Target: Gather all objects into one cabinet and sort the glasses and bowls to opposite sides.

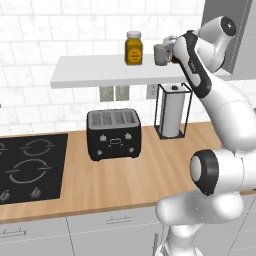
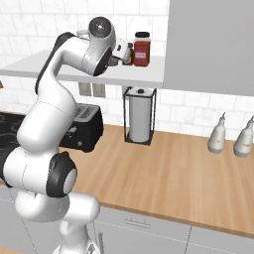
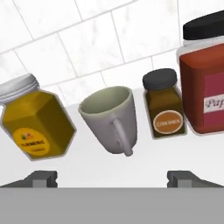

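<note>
Grey mug point(image 3: 112, 119) standing on the white tiled-wall shelf point(image 1: 95, 75), between the yellow jar point(image 3: 36, 119) and a small brown spice jar point(image 3: 163, 103), handle turned toward the camera, probably so the cup can be taken front-on. Larger red jar point(image 3: 205, 83) beside that. End effector point(image 3: 112, 179) spread wide, empty, centred just short of the mug. Arm raised high, forearm reaching steeply up to the shelf. Likely next: closing in for the grasp.
</note>
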